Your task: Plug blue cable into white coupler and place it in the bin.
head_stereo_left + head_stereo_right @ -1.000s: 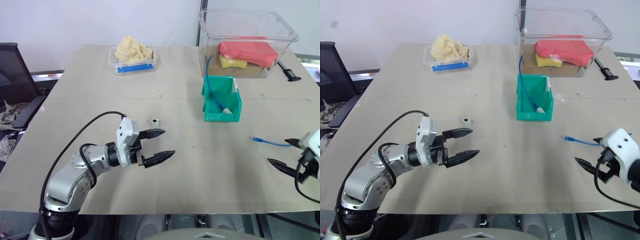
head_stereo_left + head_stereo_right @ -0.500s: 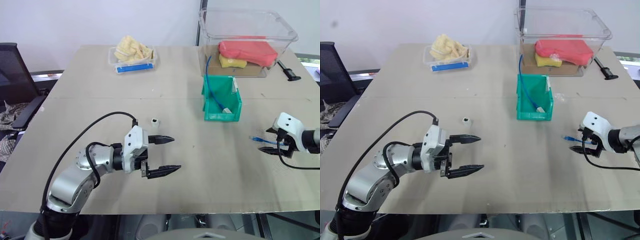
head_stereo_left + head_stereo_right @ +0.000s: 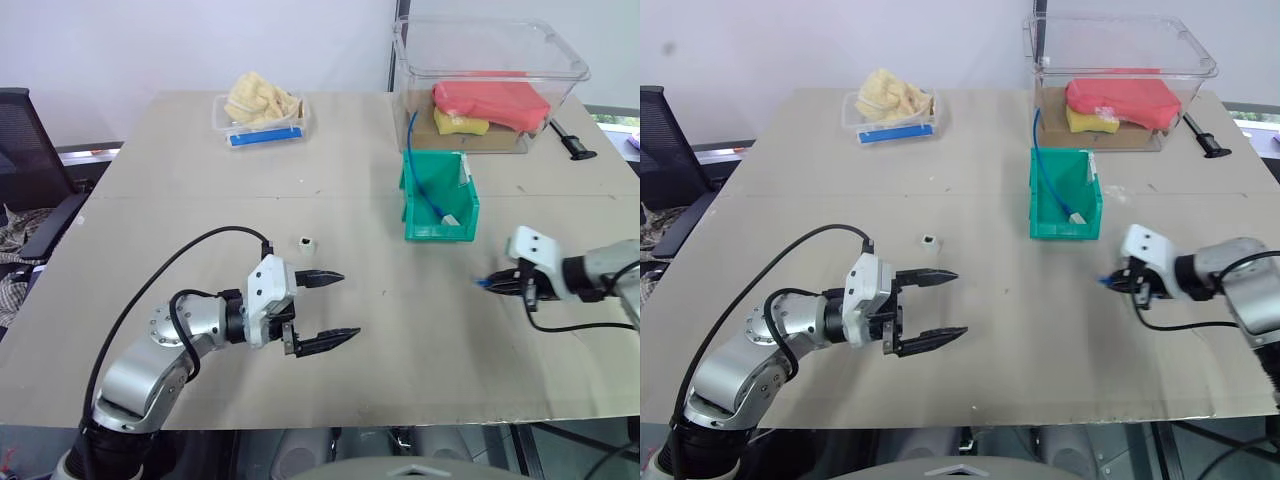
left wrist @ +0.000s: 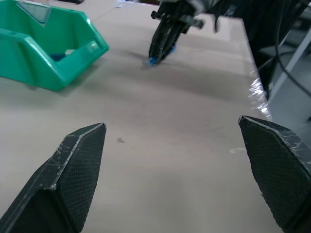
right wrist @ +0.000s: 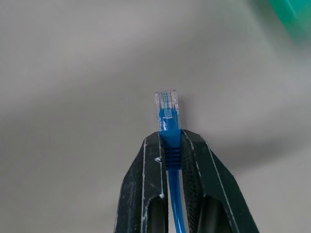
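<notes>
The blue cable (image 5: pixel 168 127) is pinched just behind its clear plug by the right gripper (image 5: pixel 170 145), leaving the plug free for the white coupler (image 3: pixel 307 241), beside which the left gripper (image 3: pixel 333 306) is spread wide, with the bin (image 3: pixel 438 226) beyond.

Both head eyes look down over the beige worktop (image 3: pixel 330 150); each wrist camera peers closely along its own pincer.
</notes>
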Robot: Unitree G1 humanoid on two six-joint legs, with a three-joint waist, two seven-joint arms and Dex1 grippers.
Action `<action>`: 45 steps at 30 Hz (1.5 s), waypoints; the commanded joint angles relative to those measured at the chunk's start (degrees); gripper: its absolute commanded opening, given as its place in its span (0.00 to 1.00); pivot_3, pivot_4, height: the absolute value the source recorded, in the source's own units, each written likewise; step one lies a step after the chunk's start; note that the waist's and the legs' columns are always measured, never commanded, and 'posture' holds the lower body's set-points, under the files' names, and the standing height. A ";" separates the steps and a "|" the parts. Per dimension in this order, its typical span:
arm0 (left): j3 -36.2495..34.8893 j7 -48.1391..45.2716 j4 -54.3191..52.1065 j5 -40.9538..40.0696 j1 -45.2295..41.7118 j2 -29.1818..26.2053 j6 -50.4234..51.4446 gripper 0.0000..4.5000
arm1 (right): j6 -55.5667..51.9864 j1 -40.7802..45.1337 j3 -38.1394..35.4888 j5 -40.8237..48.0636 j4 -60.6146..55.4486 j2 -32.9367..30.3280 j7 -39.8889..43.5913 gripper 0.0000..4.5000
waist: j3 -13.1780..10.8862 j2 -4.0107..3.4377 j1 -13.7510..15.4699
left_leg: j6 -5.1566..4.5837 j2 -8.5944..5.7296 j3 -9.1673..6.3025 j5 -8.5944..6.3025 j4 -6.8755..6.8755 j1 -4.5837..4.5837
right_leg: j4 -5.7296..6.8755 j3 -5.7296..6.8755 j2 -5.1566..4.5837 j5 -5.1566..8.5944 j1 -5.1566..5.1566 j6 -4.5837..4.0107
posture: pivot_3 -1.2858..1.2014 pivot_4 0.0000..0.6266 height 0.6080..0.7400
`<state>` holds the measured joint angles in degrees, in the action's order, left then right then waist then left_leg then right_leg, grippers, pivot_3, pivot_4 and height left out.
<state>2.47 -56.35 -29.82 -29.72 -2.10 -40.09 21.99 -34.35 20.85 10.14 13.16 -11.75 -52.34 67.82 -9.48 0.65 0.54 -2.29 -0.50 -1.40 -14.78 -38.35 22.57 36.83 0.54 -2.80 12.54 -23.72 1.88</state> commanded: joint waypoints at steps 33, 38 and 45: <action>19.41 -6.64 24.94 19.56 -22.26 7.74 -4.98 1.00 | 5.54 -51.25 -36.43 13.07 -45.32 18.25 -17.74 0.97 | 0.04 0.00 0.14 | -0.01 -0.22 -0.08 0.01 -0.03 -0.11 | 0.01 0.20 0.02 0.19 0.18 0.24 | 0.52 0.24 1.00; 21.82 -7.14 30.60 23.14 -25.65 9.67 -7.12 1.00 | 9.21 -54.84 -35.72 11.11 -46.13 18.05 -18.71 0.97 | 0.04 0.02 0.15 | -0.01 -0.17 -0.05 0.01 -0.04 -0.33 | 0.02 0.19 0.11 0.28 0.34 0.12 | 0.52 0.24 1.00; 23.69 -9.63 36.96 25.79 -28.29 11.07 -10.43 0.64 | 12.54 -57.83 -34.95 9.96 -45.60 18.12 -19.07 1.00 | 0.05 0.03 0.39 | -0.01 -0.23 -0.16 0.01 -0.04 -0.01 | -0.01 0.17 0.08 0.17 0.18 0.33 | 0.52 0.24 1.00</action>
<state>24.91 -64.63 6.13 -5.06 -30.50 -28.98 12.75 -23.31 -36.60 -24.63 22.99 -55.97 -34.11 49.23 -9.43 0.68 0.93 -2.29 -0.73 -1.55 -14.78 -38.39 22.57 36.81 0.72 -2.72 12.72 -23.54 2.20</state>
